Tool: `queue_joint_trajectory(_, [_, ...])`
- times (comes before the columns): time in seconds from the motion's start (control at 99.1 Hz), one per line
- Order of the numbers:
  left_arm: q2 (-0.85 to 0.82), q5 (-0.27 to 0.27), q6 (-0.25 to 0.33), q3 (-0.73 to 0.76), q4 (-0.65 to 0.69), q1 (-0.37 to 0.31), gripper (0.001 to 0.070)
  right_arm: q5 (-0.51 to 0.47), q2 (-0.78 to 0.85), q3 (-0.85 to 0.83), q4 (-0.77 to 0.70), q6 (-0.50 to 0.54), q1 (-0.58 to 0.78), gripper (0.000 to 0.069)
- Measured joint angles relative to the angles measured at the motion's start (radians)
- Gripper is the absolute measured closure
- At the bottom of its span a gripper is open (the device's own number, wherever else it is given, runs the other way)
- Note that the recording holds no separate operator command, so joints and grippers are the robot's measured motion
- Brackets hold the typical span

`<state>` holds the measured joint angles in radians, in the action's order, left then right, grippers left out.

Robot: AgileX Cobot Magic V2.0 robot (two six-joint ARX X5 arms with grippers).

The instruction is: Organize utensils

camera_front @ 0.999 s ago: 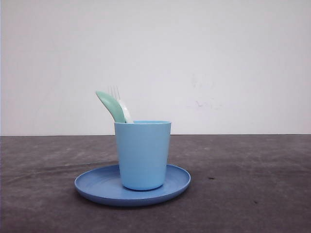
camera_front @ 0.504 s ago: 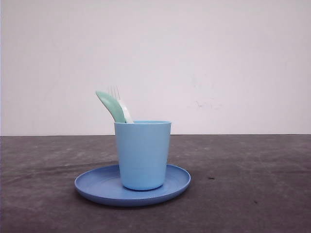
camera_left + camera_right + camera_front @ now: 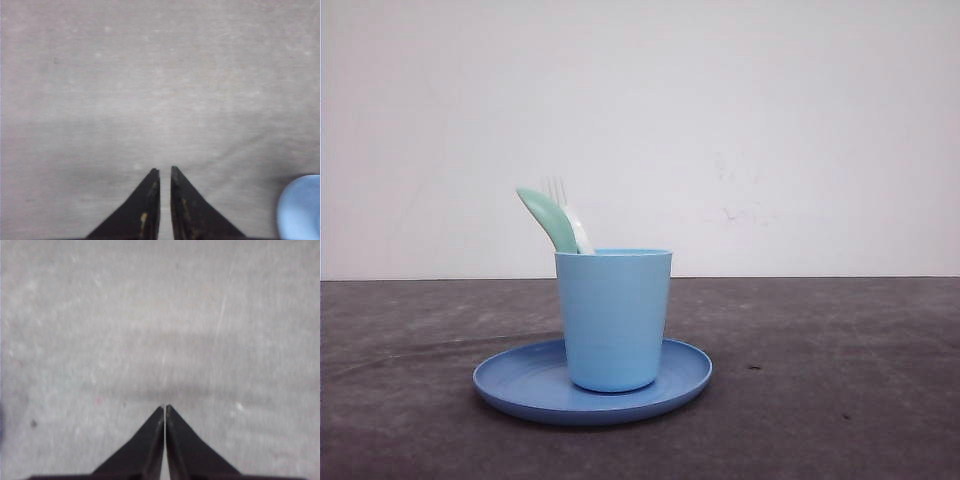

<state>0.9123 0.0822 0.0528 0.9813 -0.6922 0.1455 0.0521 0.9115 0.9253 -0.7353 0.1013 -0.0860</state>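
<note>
A mint-green spoon (image 3: 545,215) and a white fork (image 3: 565,208) stand together in a light blue cup (image 3: 613,318), leaning to the left. Their upper ends stick out over the cup's rim. The cup stands upright on a round blue plate (image 3: 520,385) in the middle of the dark table. My left gripper (image 3: 164,171) hangs shut over bare grey table, with nothing between its fingers and a narrow slit left. The plate's edge (image 3: 300,207) shows at the corner of that view. My right gripper (image 3: 165,407) is shut over bare table too, holding nothing.
A white wall (image 3: 770,130) rises behind the table's far edge. The dark table top (image 3: 840,370) stretches out on both sides of the plate.
</note>
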Motion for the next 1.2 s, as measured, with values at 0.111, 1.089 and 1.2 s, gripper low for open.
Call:
queue_joint_trajectory(0.111, [-0.071,0.012,-0.018,-0.031,0.04,-0.066,0.0698,0.0,0.0,0.0,0.038,0.0,0.0,0.0687])
queue_joint_trajectory(1.089, [-0.909,-0.062,0.017,-0.949,0.509,-0.167,0.0698,0.0,0.0,0.0,0.403,0.0,0.0,0.0687])
queue_joint_trajectory(1.2, [-0.908,-0.062,0.018,-0.949,0.509,-0.167,0.0698,0.0,0.0,0.0,0.427,0.0,0.0,0.0687])
